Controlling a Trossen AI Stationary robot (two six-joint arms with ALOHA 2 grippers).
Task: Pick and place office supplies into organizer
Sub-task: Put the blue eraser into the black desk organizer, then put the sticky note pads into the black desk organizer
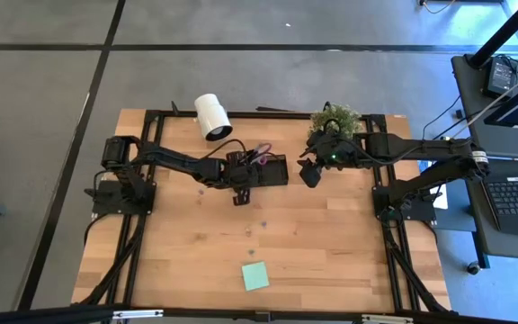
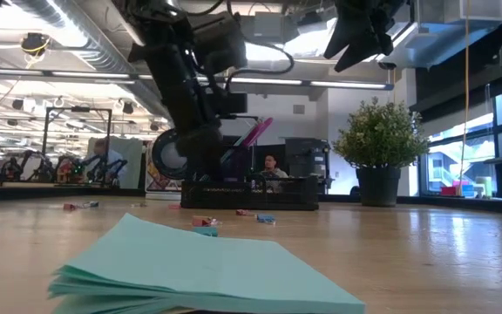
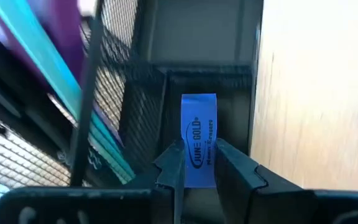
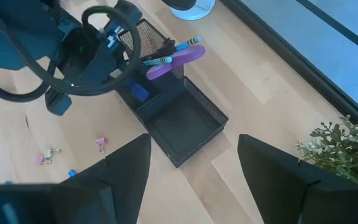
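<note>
Over the organizer [image 1: 257,171], our left pincer [image 3: 199,167] is clamped on a small blue eraser [image 3: 199,138] in a printed wrapper, holding it inside a mesh compartment beside the taller section where the purple-handled scissors [image 4: 176,60] and pens [image 4: 180,45] already stand. Our right pincer [image 4: 194,171] hangs spread and empty just beyond the organizer's far end, near the small plant [image 1: 334,120]. We judge the risk is in the release: let go while tilted against the mesh wall and the eraser could catch on the rim or tip onto the bench [image 1: 331,243]. The mint-green sticky pad [image 1: 255,276] lies well away from the organizer at the bench's front, with small clips [image 4: 48,155] scattered between.
</note>
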